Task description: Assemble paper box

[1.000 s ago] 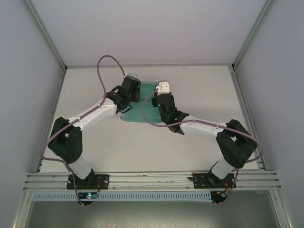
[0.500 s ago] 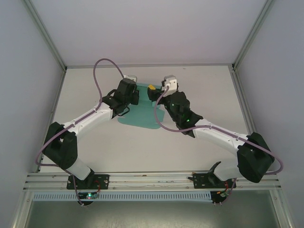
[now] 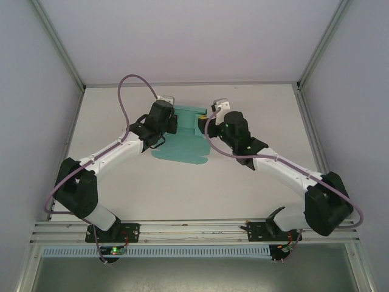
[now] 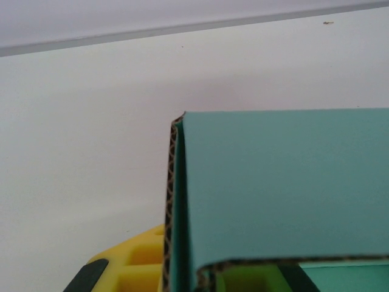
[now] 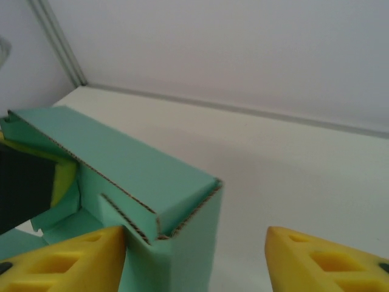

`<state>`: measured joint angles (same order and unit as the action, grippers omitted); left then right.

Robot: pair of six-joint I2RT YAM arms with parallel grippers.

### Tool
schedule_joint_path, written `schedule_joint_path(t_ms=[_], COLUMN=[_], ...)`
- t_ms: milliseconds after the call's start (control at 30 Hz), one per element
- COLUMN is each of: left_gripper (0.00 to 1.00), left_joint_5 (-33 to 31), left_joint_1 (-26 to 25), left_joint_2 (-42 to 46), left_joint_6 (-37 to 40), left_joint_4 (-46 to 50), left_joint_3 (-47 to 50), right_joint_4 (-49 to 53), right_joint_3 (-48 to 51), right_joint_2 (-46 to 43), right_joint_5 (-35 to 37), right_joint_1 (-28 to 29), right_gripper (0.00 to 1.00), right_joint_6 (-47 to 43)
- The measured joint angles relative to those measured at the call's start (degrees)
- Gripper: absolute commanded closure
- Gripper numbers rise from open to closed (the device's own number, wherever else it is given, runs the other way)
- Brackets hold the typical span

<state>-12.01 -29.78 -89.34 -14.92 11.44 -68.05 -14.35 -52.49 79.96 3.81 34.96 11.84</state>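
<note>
Holding paper box (image 5: 140, 176) wall upright in clamped left pincer (image 4: 182, 278); poising open right pincer (image 5: 197, 258) at corner; next, probably tucking flap.

You're looking at the box (image 4: 285, 188): its teal panel is folded over toward you, with brown corrugated edges along its left side and lower rim. Your left end effector (image 4: 188, 277) pinches the box's left wall, one yellow pad (image 4: 137, 267) outside it and the other inside, under the panel. Beyond the box lies the white table (image 4: 85, 121).
</note>
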Motion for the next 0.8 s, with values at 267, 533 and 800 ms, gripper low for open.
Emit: schedule_joint_path(t_ms=[267,533,800], left_gripper=[1.0,1.0,1.0], left_joint_5=[-0.9,-2.2,-2.8], left_joint_1=[0.2,0.2,0.2], left_joint_2=[0.0,-0.2,-1.9], left_joint_6=[0.4,0.3,-0.1], left_joint_4=[0.6,2.0,3.1], left_joint_3=[0.0,-1.0,-2.1], right_joint_4=[0.1,2.2,2.1], right_joint_3=[-4.8,-6.0,-3.8], right_joint_2=[8.3,8.9,6.7], right_joint_5=[-1.5,-1.1,-7.2], right_joint_1=[-1.0,-1.1,-1.5], right_gripper=[0.66,0.43,0.34], right_joint_6=[3.3,3.9,4.5])
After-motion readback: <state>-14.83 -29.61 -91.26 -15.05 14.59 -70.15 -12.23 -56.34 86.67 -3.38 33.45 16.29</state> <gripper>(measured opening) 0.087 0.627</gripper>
